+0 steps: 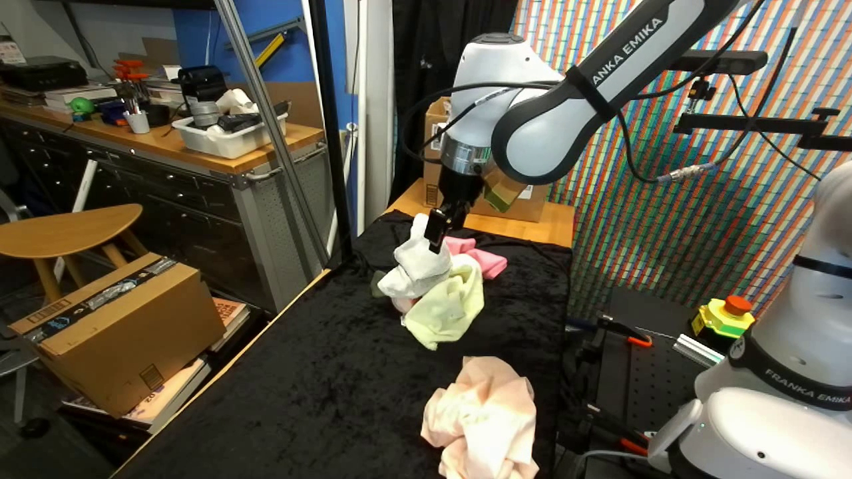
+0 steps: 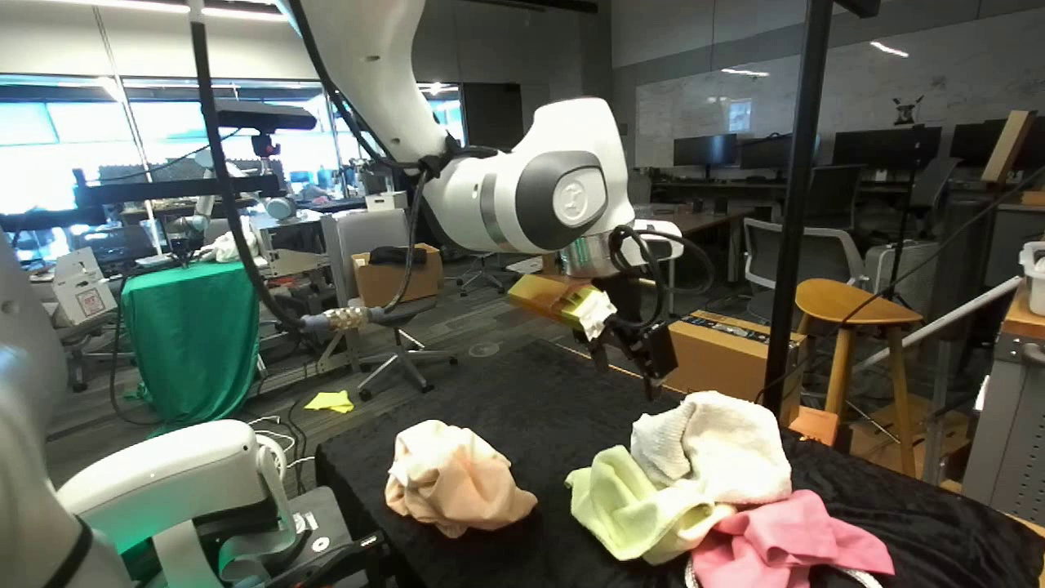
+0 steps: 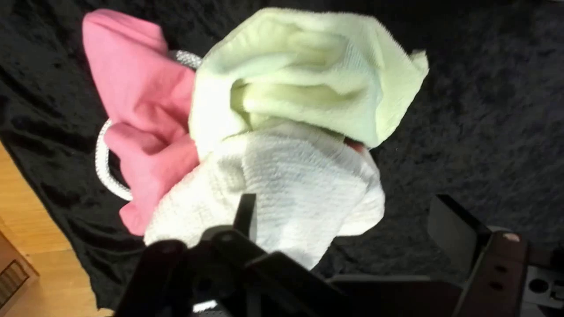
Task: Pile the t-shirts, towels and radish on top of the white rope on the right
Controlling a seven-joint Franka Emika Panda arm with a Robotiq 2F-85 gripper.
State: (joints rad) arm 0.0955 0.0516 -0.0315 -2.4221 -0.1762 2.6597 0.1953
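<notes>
My gripper [image 3: 346,213] stands open above the pile, nothing held; its left finger [image 3: 245,215] overlaps the white towel [image 3: 304,189] in the wrist view. In both exterior views the gripper [image 1: 437,229] hangs over the heap. The white towel lies partly over a pale green towel [image 3: 299,66] and a smooth pink cloth [image 3: 150,110], perhaps a t-shirt. Loops of the white rope [image 3: 102,163] stick out from under the pink cloth. A red patch [image 3: 354,144] peeks between the towels, possibly the radish, otherwise hidden. Apart lies a crumpled peach cloth [image 2: 453,482], perhaps another t-shirt.
Black velvet cloth [image 1: 299,399] covers the table. Cardboard boxes [image 1: 526,207] stand behind the pile, close to the arm. A black upright post [image 2: 792,204] rises past the table. My white arm's base and an emergency stop button [image 1: 737,305] are beside the table.
</notes>
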